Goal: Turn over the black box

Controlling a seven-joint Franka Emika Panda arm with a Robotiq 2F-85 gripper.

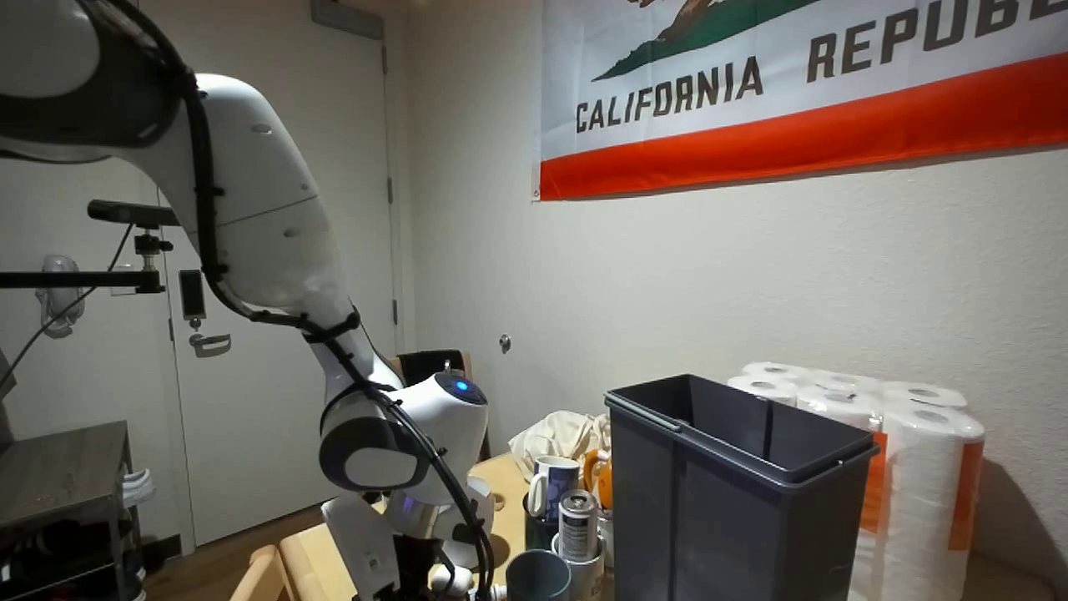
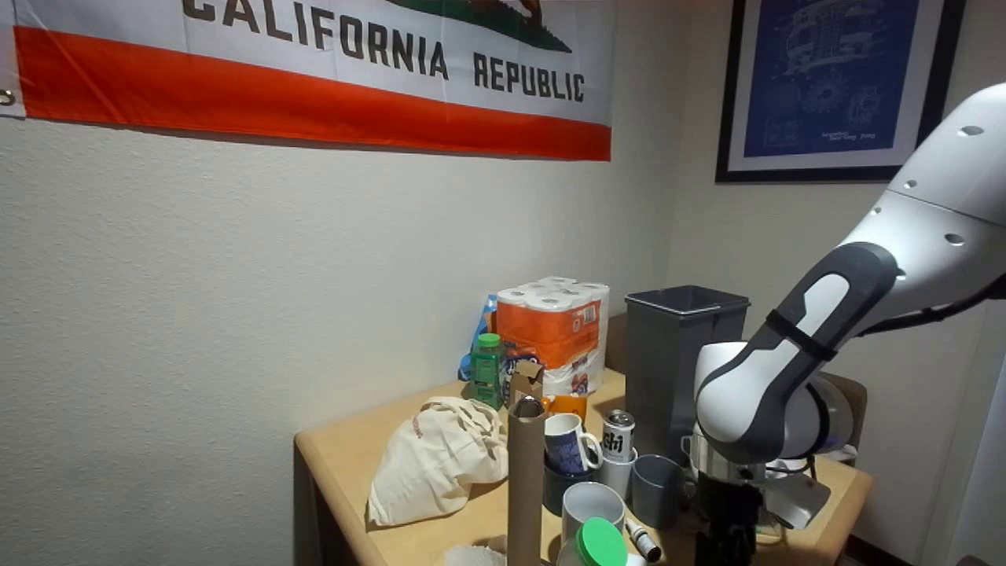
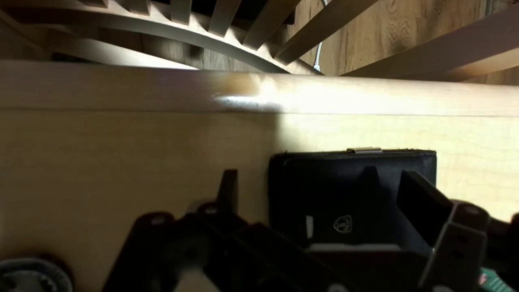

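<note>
The black box (image 3: pixel 336 198) lies flat on the wooden table in the wrist view, right of centre and near the table edge. It has a small pale shield emblem and a metal clip on its far edge. My gripper (image 3: pixel 318 173) is open and empty over it. The left finger is over bare wood beside the box; the right finger overlaps the box's right part. I cannot tell whether either finger touches it. The gripper body hides the box's near part. The gripper shows in an exterior view (image 2: pixel 727 542), fingertips cut off. The box shows in neither exterior view.
The tall dark grey bin (image 1: pixel 734 492), mugs (image 2: pixel 570 444) and a can (image 2: pixel 618 436) stand close beside the arm. A cardboard tube (image 2: pixel 525 487), green-lidded jar (image 2: pixel 601 542), cloth bag (image 2: pixel 440 464) and paper rolls (image 2: pixel 550 330) are farther off. A chair (image 3: pixel 227 44) is beyond the table edge (image 3: pixel 162 91).
</note>
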